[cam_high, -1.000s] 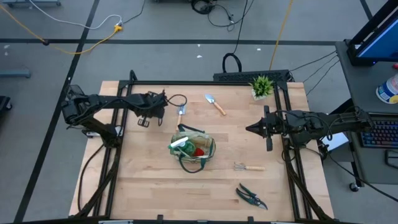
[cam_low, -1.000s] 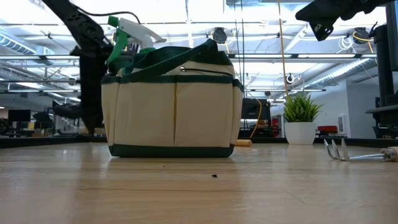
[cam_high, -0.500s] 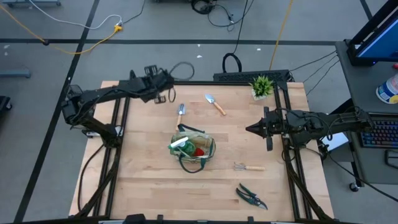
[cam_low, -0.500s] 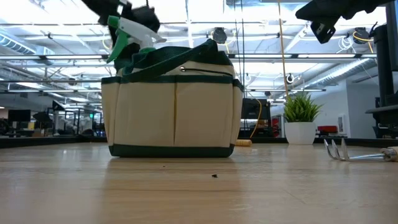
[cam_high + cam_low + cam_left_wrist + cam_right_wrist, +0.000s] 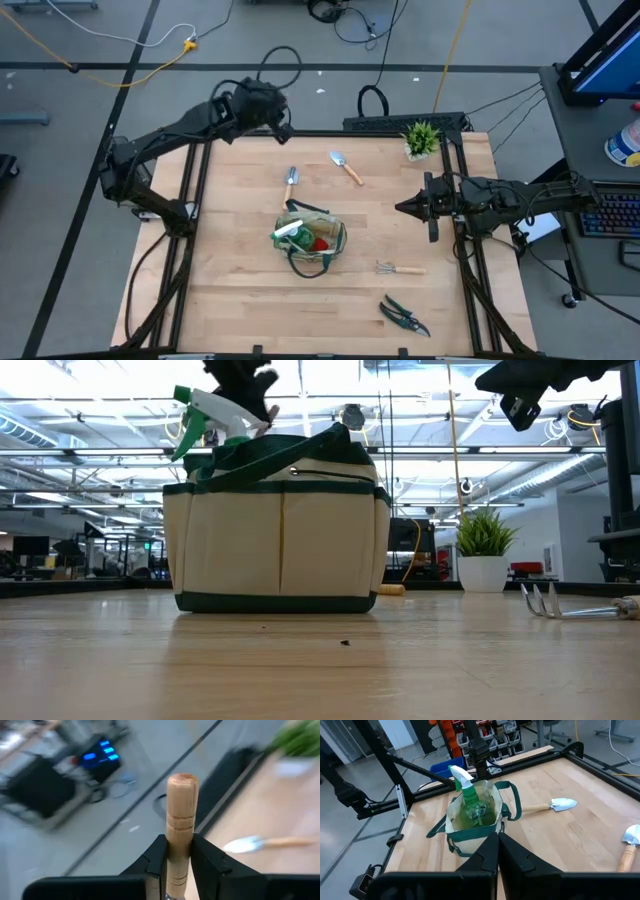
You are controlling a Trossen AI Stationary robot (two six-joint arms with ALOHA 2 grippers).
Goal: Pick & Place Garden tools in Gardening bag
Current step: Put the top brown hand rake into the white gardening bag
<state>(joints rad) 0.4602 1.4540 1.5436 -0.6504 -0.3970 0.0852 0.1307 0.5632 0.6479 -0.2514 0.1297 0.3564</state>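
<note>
- Over the table's far edge, your left gripper is clamped on a wooden tool handle that stands up between its fingers
- Past that gripper, another trowel lies flat on the wood; the high view shows two tools there, one with a pale handle and a smaller one just beyond the bag
- Ahead of your right gripper, whose fingers are pressed together on nothing, sits the gardening bag with a green-and-white spray bottle poking out
- Beside that right gripper, nearer the table's front, lie the small rake and the pruning shears
- The potted plant stands at the far corner on that arm's side
</note>
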